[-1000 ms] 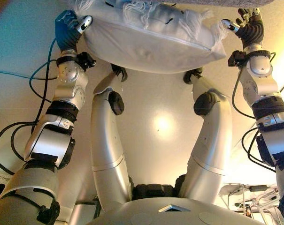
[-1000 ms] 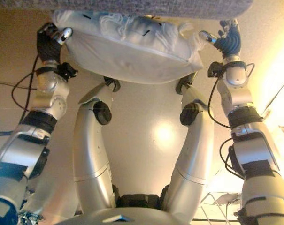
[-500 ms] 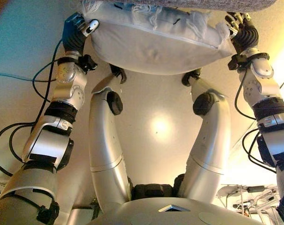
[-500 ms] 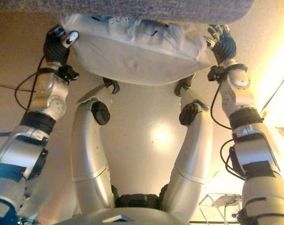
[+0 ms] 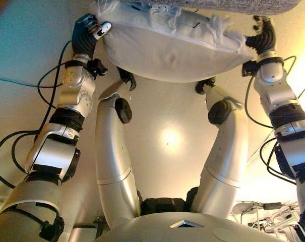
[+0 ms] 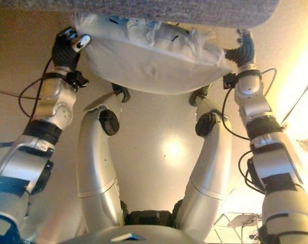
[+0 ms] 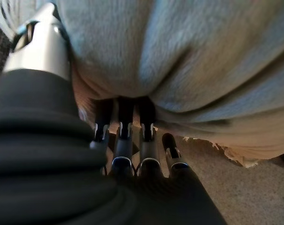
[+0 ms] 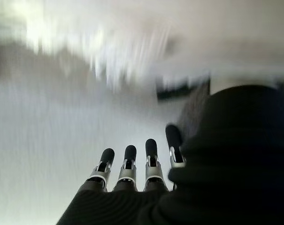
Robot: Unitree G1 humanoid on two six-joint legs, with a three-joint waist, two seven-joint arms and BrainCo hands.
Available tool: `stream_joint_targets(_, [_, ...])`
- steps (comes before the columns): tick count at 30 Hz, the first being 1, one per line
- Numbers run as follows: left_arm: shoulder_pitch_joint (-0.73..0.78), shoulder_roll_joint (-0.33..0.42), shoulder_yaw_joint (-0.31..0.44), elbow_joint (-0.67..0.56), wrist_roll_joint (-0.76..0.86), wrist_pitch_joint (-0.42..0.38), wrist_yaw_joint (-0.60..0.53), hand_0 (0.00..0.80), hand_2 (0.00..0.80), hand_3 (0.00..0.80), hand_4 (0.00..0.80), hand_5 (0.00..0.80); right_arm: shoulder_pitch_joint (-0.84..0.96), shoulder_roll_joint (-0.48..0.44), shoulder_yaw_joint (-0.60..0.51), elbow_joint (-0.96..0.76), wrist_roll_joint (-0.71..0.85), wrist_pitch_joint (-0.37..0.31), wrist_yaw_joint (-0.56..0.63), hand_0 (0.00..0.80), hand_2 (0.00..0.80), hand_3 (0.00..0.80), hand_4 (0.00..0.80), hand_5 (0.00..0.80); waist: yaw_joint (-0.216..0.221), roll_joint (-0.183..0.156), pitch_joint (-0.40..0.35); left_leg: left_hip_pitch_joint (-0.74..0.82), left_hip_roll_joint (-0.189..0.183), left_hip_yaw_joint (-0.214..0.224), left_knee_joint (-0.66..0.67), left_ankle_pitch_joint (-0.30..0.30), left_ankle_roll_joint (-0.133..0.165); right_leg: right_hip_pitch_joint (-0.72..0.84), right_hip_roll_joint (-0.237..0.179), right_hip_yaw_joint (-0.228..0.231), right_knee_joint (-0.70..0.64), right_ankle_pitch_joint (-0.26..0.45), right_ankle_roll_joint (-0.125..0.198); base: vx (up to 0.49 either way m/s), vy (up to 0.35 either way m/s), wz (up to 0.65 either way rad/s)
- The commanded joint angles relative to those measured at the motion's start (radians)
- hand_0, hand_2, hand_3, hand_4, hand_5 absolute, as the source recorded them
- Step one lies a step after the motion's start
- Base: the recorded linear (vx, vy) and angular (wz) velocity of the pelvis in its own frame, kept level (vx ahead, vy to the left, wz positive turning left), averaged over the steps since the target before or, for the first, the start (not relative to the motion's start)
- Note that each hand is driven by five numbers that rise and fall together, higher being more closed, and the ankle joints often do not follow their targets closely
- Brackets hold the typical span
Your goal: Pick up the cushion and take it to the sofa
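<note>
Both hands, left hand (image 5: pixel 87 33) and right hand (image 5: pixel 261 38), fingers straight, only the left hand's against the white cushion (image 5: pixel 172 48) by the grey sofa (image 6: pixel 194 11); no legible writing.

— What do the arms look like?
— The left arm (image 5: pixel 74 101) and right arm (image 5: pixel 282 103) have silver-grey shells with black bands.
— And the hands?
— The left hand (image 5: pixel 85 34) and right hand (image 5: pixel 263 39) wear dark ribbed covers; the silver fingers (image 8: pixel 127 172) are dark-tipped.
</note>
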Motion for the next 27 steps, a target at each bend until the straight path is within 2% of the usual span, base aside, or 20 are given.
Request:
stream_joint_targets(1, [0.032, 0.013, -0.011, -0.053, 0.040, -0.007, -0.040, 0.000, 0.000, 0.000, 0.000, 0.000, 0.022, -0.096, -0.046, 0.012, -0.033, 0.028, -0.081, 0.000, 0.000, 0.000, 0.000, 0.000, -0.002, 0.004, -0.007, 0.013, 0.098, -0.109, -0.113, 0.013, -0.133, 0.004, -0.074, 0.071, -0.138, 0.146, 0.149, -0.069, -0.065, -0.05])
stream_joint_targets(2, [0.033, 0.026, -0.009, -0.055, 0.038, -0.004, -0.041, 0.000, 0.000, 0.000, 0.000, 0.000, 0.024, -0.115, -0.049, 0.014, -0.033, 0.044, -0.089, 0.000, 0.000, 0.000, 0.000, 0.000, -0.003, 0.001, -0.007, 0.013, 0.100, -0.109, -0.116, 0.013, -0.134, 0.004, -0.074, 0.066, -0.139, 0.146, 0.150, -0.007, -0.066, -0.06])
stream_joint_targets(3, [0.036, 0.032, -0.010, -0.053, 0.034, -0.004, -0.044, 0.000, 0.000, 0.000, 0.000, 0.000, 0.027, -0.124, -0.050, 0.017, -0.032, 0.048, -0.089, 0.000, 0.000, 0.000, 0.000, 0.000, -0.002, 0.001, -0.007, 0.013, 0.103, -0.122, -0.090, -0.017, -0.145, 0.004, -0.073, 0.074, -0.111, 0.119, 0.163, -0.001, -0.085, -0.13])
stream_joint_targets(4, [0.032, 0.053, -0.006, -0.049, 0.021, -0.007, -0.053, 0.000, 0.000, 0.000, 0.000, 0.000, 0.035, -0.146, -0.061, 0.034, -0.029, 0.050, -0.097, 0.000, 0.000, 0.000, 0.000, 0.000, -0.005, -0.005, -0.007, 0.013, 0.103, -0.111, -0.122, 0.010, -0.133, 0.004, -0.075, 0.058, -0.148, 0.147, 0.151, -0.003, -0.093, -0.14])
stream_joint_targets(10, [0.037, 0.099, 0.005, -0.034, 0.003, -0.037, -0.079, 0.000, 0.000, 0.000, 0.000, 0.000, 0.107, -0.191, -0.117, 0.075, -0.047, 0.021, -0.128, 0.000, 0.000, 0.000, 0.000, 0.000, -0.018, -0.019, -0.007, 0.013, 0.111, -0.102, -0.152, 0.005, -0.136, 0.004, -0.076, 0.032, -0.199, 0.160, 0.153, -0.021, -0.068, -0.11])
stream_joint_targets(19, [0.046, 0.147, 0.023, -0.078, -0.013, -0.044, -0.065, 0.000, 0.000, 0.000, 0.000, 0.000, 0.294, -0.214, -0.143, -0.072, -0.096, 0.015, 0.090, 0.000, 0.000, 0.000, 0.000, 0.000, -0.050, -0.029, -0.007, 0.013, 0.121, -0.090, -0.169, 0.009, -0.140, 0.004, -0.064, 0.028, -0.242, 0.172, 0.152, 0.001, -0.017, -0.07])
stream_joint_targets(22, [0.042, 0.157, 0.029, -0.091, -0.021, -0.037, -0.061, 0.000, 0.000, 0.000, 0.000, 0.000, 0.320, -0.219, -0.105, -0.127, -0.126, -0.015, 0.235, 0.000, 0.000, 0.000, 0.000, 0.000, -0.057, -0.028, -0.007, 0.013, 0.125, -0.085, -0.175, 0.009, -0.145, 0.004, -0.066, 0.028, -0.260, 0.174, 0.152, -0.003, -0.006, -0.09])
stream_joint_targets(25, [0.035, 0.165, 0.028, -0.095, -0.025, -0.024, -0.055, 0.000, 0.000, 0.000, 0.000, 0.000, 0.330, -0.218, -0.059, -0.186, -0.112, -0.042, 0.320, 0.000, 0.000, 0.000, 0.000, 0.000, -0.059, -0.026, -0.007, 0.013, 0.129, -0.084, -0.176, 0.010, -0.151, 0.004, -0.069, 0.028, -0.266, 0.175, 0.151, 0.022, -0.004, -0.09])
stream_joint_targets(26, [0.036, 0.166, 0.025, -0.094, -0.028, -0.019, -0.054, 0.000, 0.000, 0.000, 0.000, 0.000, 0.328, -0.218, -0.042, -0.201, -0.110, -0.055, 0.348, 0.000, 0.000, 0.000, 0.000, 0.000, -0.056, -0.023, -0.007, 0.014, 0.134, -0.098, -0.148, -0.021, -0.166, 0.004, -0.068, 0.038, -0.233, 0.143, 0.163, 0.000, 0.000, 0.00])
stream_joint_targets(27, [0.033, 0.166, 0.026, -0.094, -0.028, -0.020, -0.054, 0.000, 0.000, 0.000, 0.000, 0.000, 0.317, -0.220, -0.028, -0.214, -0.096, -0.062, 0.378, 0.000, 0.000, 0.000, 0.000, 0.000, -0.059, -0.024, -0.007, 0.013, 0.130, -0.086, -0.176, 0.008, -0.157, 0.004, -0.070, 0.029, -0.266, 0.172, 0.151, 0.000, 0.000, 0.00])
